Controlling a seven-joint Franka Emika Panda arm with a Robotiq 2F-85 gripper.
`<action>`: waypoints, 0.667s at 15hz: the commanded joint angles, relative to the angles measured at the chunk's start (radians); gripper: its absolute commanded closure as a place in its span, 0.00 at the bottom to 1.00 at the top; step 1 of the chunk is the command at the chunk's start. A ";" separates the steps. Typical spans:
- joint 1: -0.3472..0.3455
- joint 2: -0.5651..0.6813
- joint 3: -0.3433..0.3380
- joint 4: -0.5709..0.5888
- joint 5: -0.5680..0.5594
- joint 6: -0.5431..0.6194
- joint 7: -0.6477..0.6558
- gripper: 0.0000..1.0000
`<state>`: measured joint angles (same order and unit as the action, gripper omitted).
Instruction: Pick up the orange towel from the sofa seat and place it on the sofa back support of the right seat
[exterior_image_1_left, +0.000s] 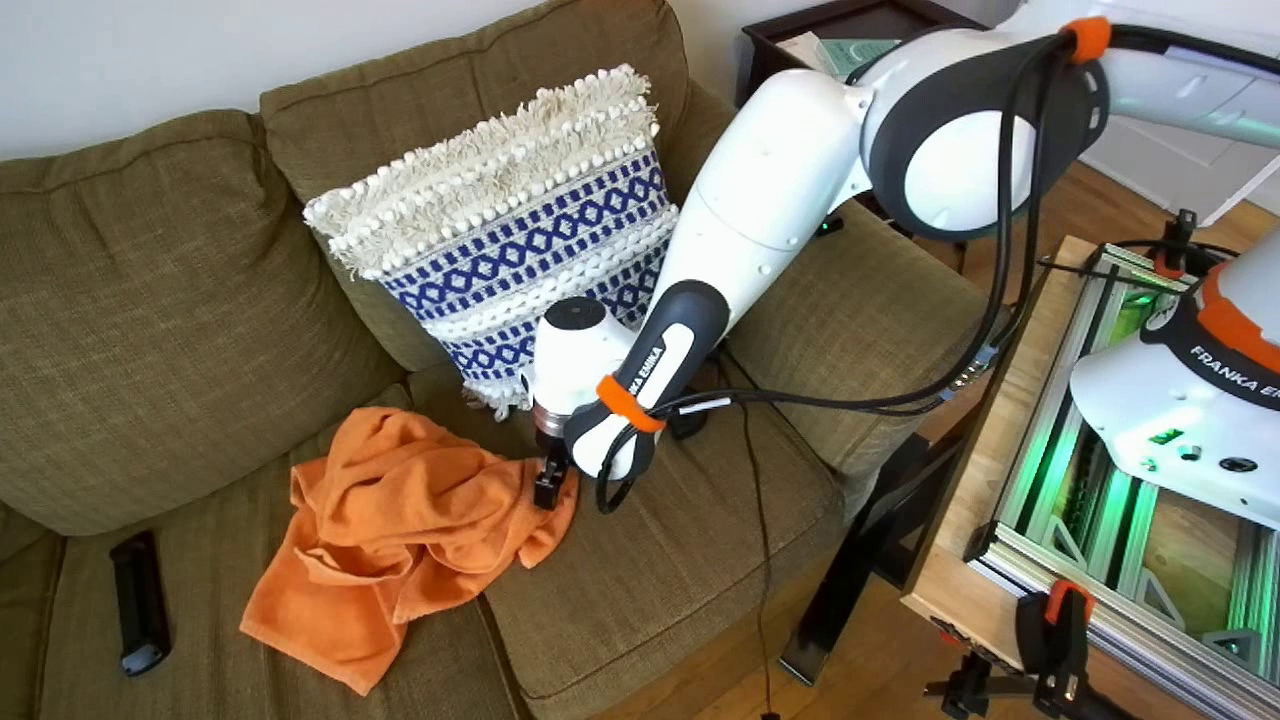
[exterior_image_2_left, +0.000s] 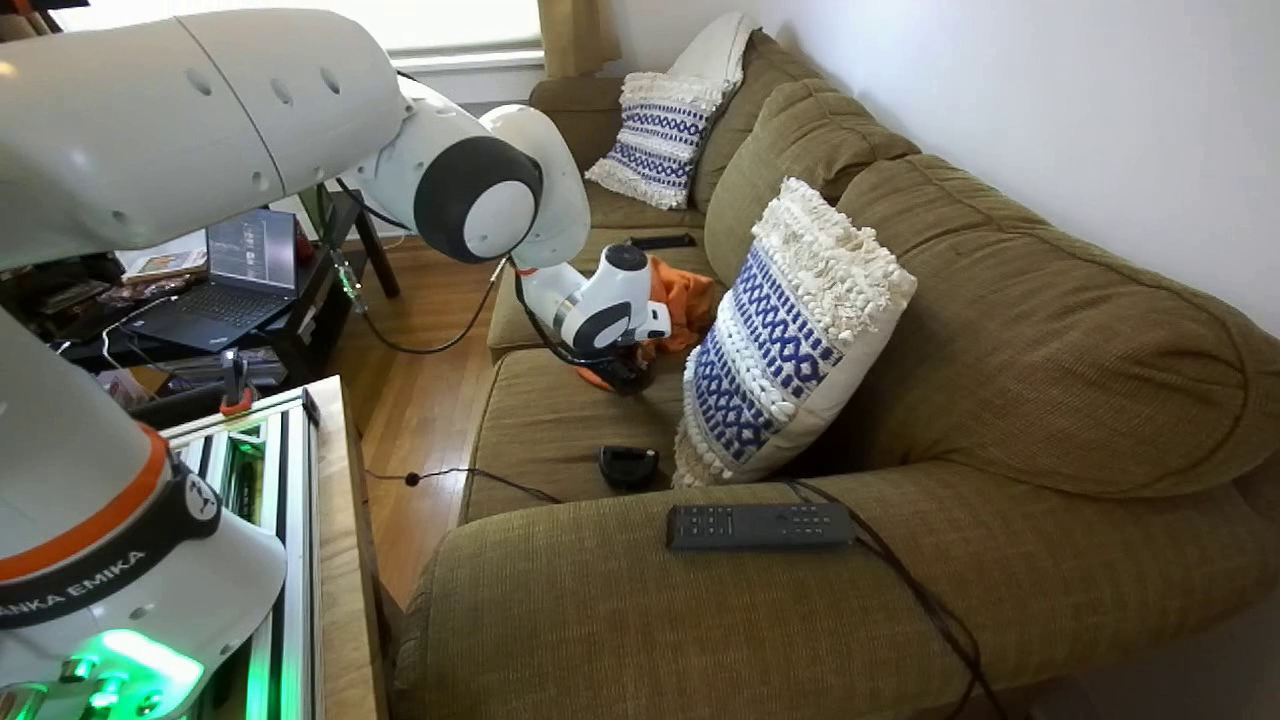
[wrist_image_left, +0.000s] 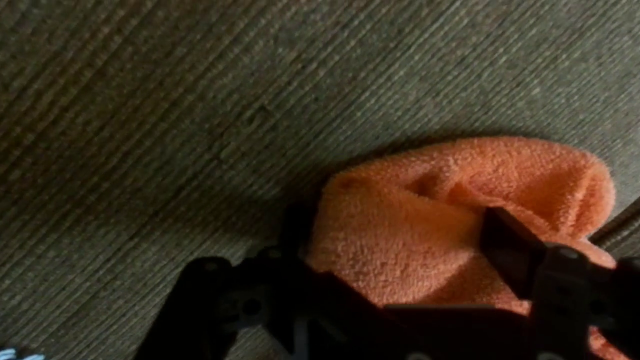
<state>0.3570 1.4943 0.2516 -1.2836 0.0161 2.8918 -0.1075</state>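
Orange in colour and crumpled, lying on the sofa seat (exterior_image_1_left: 215, 560): the towel (exterior_image_1_left: 410, 500), spread across two brown cushions (exterior_image_1_left: 660, 590), in front of the sofa back (exterior_image_1_left: 150, 300). Down at one edge of the towel: the gripper (wrist_image_left: 398, 222). Standing wide, with the fingers (wrist_image_left: 510, 250) apart and an orange fold visible between them in the wrist view. Cannot tell, from these views, whether touching it or not. Near the gripper, propped against the sofa back, a fringed pillow (exterior_image_1_left: 540, 240) in white and blue. On the armrest (exterior_image_2_left: 560, 610), in an exterior view, a dark remote control (exterior_image_2_left: 760, 527) with buttons.
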 joint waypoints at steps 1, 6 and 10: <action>0.001 -0.001 0.005 0.012 -0.020 -0.024 -0.001 0.44; 0.012 0.004 0.010 0.060 -0.012 -0.064 0.028 0.82; -0.005 -0.051 0.036 0.034 0.016 -0.081 0.026 1.00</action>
<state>0.3622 1.4766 0.2716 -1.2424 0.0194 2.8369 -0.0926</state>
